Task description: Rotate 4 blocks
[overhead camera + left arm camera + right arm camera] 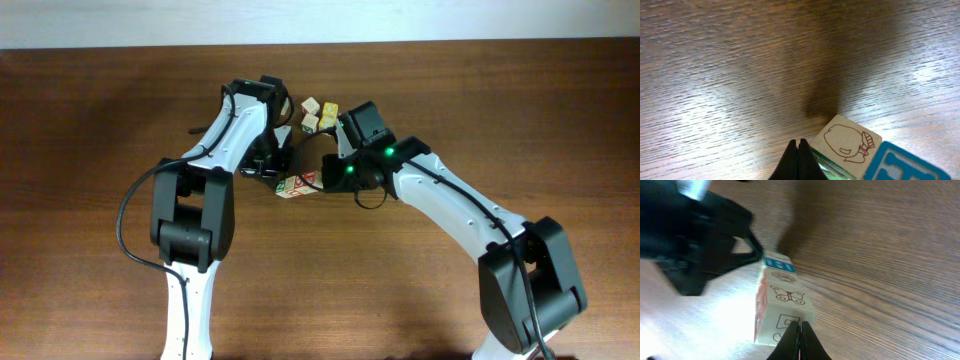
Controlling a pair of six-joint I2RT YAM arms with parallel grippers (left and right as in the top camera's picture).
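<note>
The blocks (297,185) sit in a short row mid-frame overhead, between the left gripper (798,148) and right gripper (800,329): light, hard wooden cubes, I'd say, apt to skid, best pinched across opposite flat faces. Both pairs of jaws are pressed together, empty, tips just beside the row; no container anywhere

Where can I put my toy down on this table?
Bare brown wooden table lies left of the white left arm, right of the white right arm, and between their bases. Crowded in the middle: both arms meet around the pale wooden cubes.
</note>
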